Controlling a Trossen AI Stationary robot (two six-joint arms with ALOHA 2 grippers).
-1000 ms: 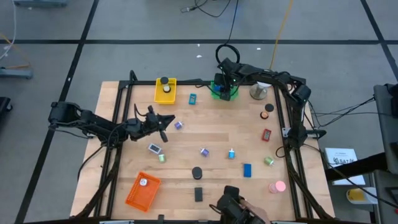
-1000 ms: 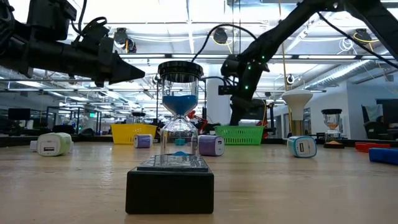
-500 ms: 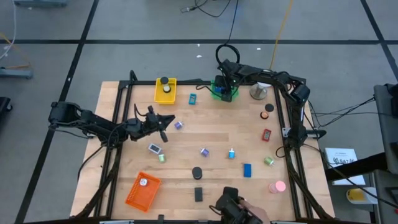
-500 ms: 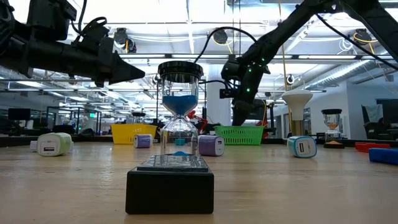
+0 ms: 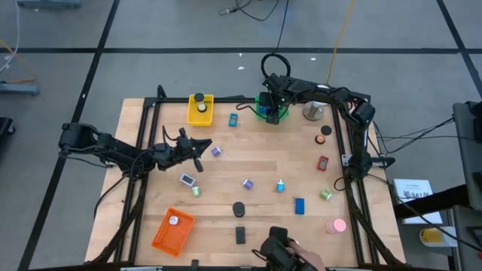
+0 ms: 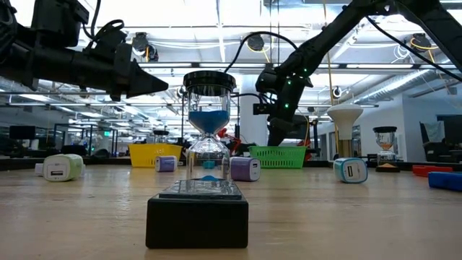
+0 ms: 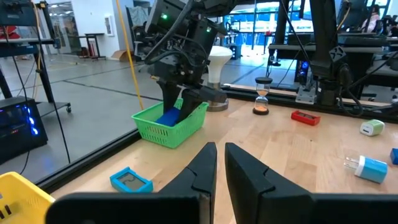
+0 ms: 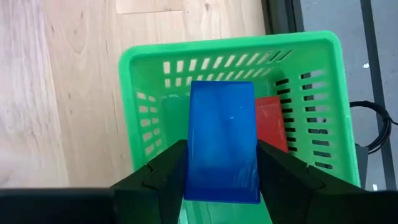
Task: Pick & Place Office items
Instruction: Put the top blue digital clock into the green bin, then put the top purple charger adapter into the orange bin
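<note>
Between the right gripper's (image 8: 217, 177) fingers, over the green basket (image 8: 140, 124), sat the blue block (image 8: 222, 140); the jaws had begun spreading, so release appeared underway. Left gripper (image 7: 217, 163) waited, closed.

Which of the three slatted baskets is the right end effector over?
The green slatted plastic basket at the table's far edge, under the right end effector; the yellow basket and orange basket have no arm above.

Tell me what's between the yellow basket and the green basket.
One small cyan item lies on the wood between the yellow basket and the green basket; the high view shows it.
</note>
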